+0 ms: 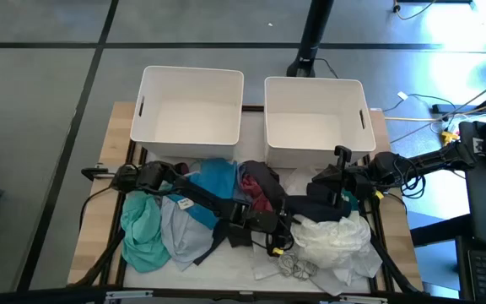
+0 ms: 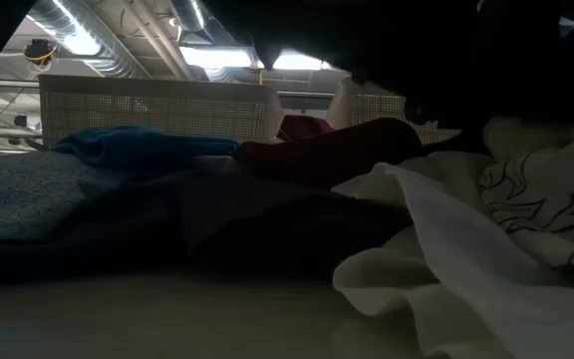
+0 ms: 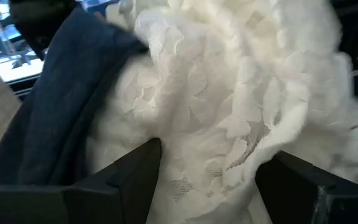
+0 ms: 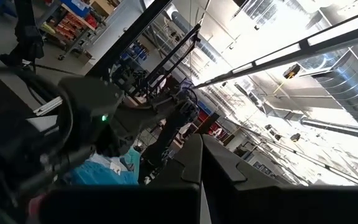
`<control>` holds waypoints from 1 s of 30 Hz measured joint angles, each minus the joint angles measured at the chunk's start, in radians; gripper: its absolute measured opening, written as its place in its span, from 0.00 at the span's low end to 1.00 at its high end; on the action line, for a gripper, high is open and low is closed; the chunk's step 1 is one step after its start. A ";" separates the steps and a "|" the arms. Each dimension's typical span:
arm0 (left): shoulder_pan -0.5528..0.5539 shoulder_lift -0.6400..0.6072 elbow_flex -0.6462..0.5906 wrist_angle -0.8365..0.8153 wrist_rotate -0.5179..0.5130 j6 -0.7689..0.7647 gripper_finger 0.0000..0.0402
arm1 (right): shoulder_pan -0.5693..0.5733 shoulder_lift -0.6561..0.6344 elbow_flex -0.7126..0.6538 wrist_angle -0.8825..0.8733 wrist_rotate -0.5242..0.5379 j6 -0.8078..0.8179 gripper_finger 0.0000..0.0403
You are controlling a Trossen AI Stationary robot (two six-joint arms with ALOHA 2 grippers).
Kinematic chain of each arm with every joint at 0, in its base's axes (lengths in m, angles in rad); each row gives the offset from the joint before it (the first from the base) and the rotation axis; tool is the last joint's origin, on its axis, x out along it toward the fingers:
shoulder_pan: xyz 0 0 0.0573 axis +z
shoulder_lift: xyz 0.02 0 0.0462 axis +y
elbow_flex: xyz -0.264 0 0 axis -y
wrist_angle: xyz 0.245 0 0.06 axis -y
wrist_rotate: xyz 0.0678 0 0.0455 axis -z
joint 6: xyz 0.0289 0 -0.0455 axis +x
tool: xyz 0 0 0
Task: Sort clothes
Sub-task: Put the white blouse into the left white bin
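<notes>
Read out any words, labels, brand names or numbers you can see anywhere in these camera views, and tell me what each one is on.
No readable text in any view.
White bins: plain walls, no label showing.
Clothes pile: the white patterned garment carries dark line drawings, not letters.
Shelves in the room behind, right wrist view: coloured boxes, any print too small and blurred to read.

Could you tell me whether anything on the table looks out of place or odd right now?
Both white bins hold nothing; all the clothes lie heaped in front. A white garment hangs over the table's near edge.
</notes>
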 joint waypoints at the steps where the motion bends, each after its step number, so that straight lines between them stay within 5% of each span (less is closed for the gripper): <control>1: 0.003 0.004 0.000 0.006 -0.001 0.009 0.59 | 0.000 0.000 0.000 0.000 0.000 0.000 0.02; 7: 0.006 0.019 0.000 0.037 -0.022 0.061 0.51 | 0.000 0.000 0.000 0.000 0.000 -0.003 0.02; 14: 0.006 0.019 0.000 0.087 -0.080 0.159 0.20 | 0.000 0.000 0.000 0.002 0.001 -0.003 0.02; 18: -0.013 0.015 0.000 0.091 -0.212 0.239 0.04 | 0.000 0.000 0.000 0.019 -0.002 -0.002 0.02; 30: -0.096 -0.010 0.058 0.117 -0.442 0.484 0.02 | 0.001 -0.004 0.000 0.031 -0.009 0.011 0.02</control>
